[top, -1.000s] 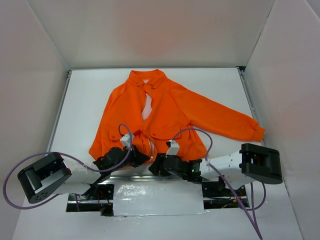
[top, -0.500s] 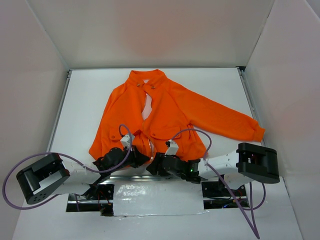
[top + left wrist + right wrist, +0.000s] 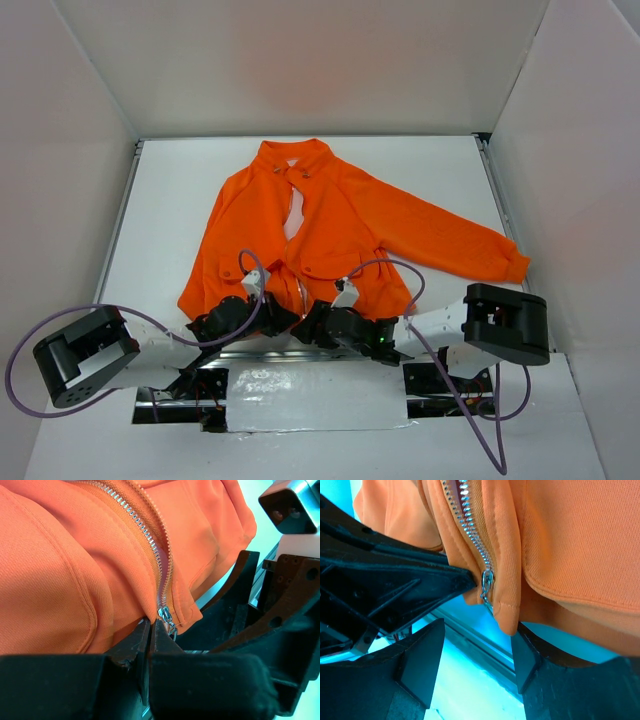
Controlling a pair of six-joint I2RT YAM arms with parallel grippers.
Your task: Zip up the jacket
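I'm seeing the left gripper [image 3: 149, 630] at lower centre of its wrist view, jaws pressing together on the hem of the jacket [image 3: 60, 570], just left of the zipper slider [image 3: 165, 614]. The right gripper [image 3: 477, 640] is sitting jaws apart, hem corner and slider hanging between them. Overhead, the jacket is lying mid-frame on the table [image 3: 170, 200], collar toward the top.

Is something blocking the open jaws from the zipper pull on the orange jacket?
Nothing visible does. The zipper pull hangs at the hem of the jacket, right before the open jaws of the right gripper. The left gripper pinches the hem beside it, not between.
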